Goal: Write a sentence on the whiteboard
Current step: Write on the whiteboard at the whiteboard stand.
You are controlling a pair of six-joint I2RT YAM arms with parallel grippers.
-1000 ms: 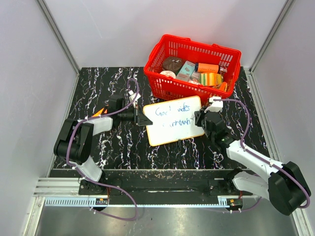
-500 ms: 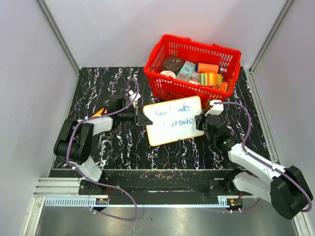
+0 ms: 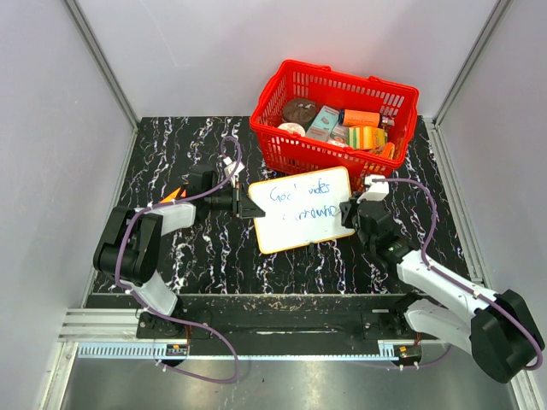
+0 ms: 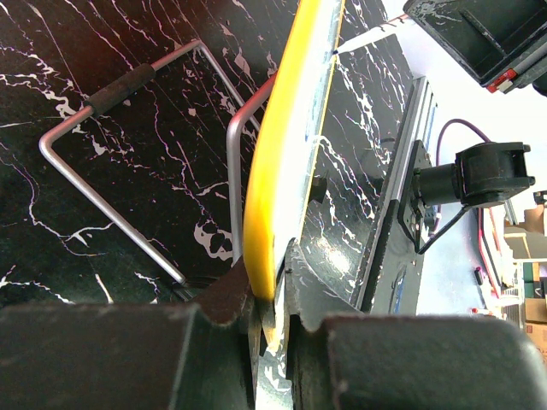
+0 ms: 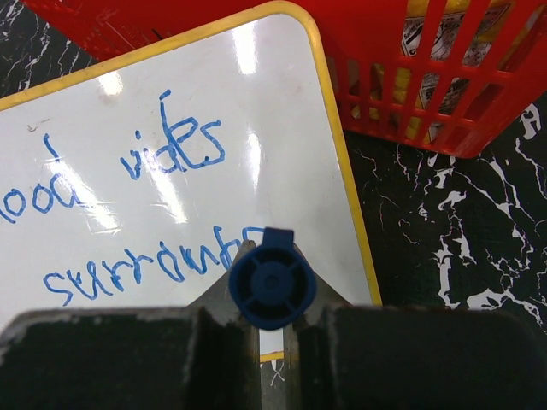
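The whiteboard (image 3: 301,209), white with a yellow rim, rests tilted on the black table in front of the red basket. Blue lettering in two lines (image 3: 301,203) covers it; the right wrist view shows "ood vides" over "surroun" and a last letter partly hidden by the marker. My left gripper (image 3: 241,203) is shut on the board's left edge, seen edge-on as a yellow rim (image 4: 282,162) in the left wrist view. My right gripper (image 3: 349,211) is shut on a blue marker (image 5: 272,282) held end-on over the end of the second line, near the board's right edge. The marker's tip is hidden.
A red basket (image 3: 335,137) holding packaged goods stands just behind the board. A metal wire stand (image 4: 128,162) lies under the board on the marbled table. Grey walls close in the sides and back.
The right gripper with the marker has shifted slightly toward me and down. The left gripper and the board have not moved.
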